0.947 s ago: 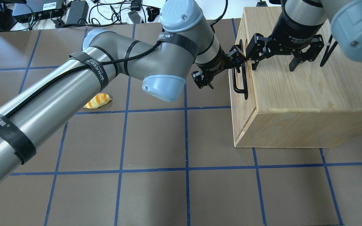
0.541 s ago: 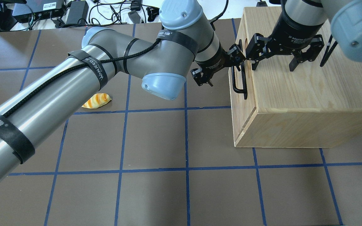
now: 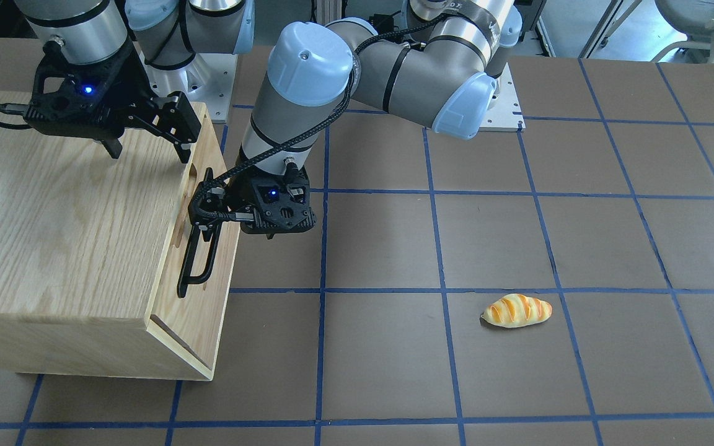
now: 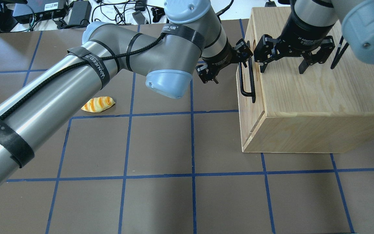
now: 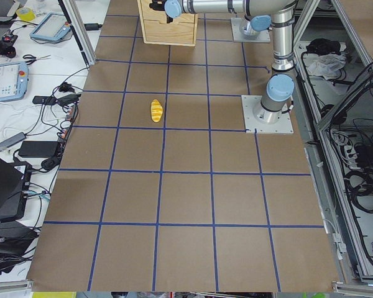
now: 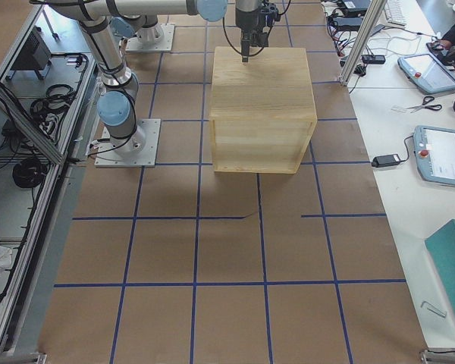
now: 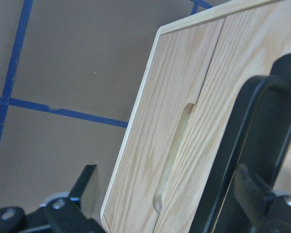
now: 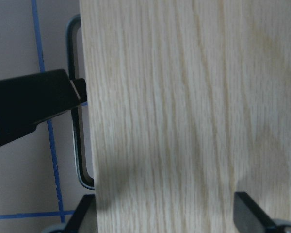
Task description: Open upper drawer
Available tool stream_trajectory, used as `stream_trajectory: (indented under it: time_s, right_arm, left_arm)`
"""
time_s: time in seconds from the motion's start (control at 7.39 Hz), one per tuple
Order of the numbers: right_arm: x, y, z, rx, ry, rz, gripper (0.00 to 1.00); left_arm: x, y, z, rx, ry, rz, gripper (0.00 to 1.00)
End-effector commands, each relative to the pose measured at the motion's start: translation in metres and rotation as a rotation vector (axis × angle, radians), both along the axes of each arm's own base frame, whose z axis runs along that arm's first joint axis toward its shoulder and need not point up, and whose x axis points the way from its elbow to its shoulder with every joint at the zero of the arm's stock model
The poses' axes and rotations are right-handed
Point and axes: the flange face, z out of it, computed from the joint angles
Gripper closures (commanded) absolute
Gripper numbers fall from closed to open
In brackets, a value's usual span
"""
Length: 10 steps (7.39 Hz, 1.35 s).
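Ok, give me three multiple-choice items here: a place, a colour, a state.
1. Where is the yellow striped bread roll? A on the light-oak cabinet; B on the brown gridded table; C in a gripper.
2. What colour is the long metal bar handle of the upper drawer? A black; B silver; C blue.
3. How is the right gripper? A shut on the handle; B open above the cabinet top; C shut on the roll.
1 B: it lies alone on the table. 2 A: black against oak. 3 B: fingers apart, nothing between.
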Motion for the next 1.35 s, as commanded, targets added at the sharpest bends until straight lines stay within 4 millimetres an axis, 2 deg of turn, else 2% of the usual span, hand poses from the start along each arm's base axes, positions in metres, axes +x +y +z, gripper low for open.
stream_trajectory:
  time_s: [0.0,0.54,1.22]
  right_arm:
    - [0.000,0.000,0.000,0.000,0.001,0.000,0.00]
    - [0.000,0.000,0.000,0.000,0.000,0.000,0.00]
    - [0.000,0.000,0.000,0.000,0.001,0.000,0.00]
  left_arm:
    - [-0.002,0.000,-0.006,0.014,0.000,0.001,0.00]
    - [-0.007,0.004,-0.008,0.039,0.039,-0.019,0.00]
    - [-0.008,-0.001,-0.021,0.048,0.018,-0.028,0.00]
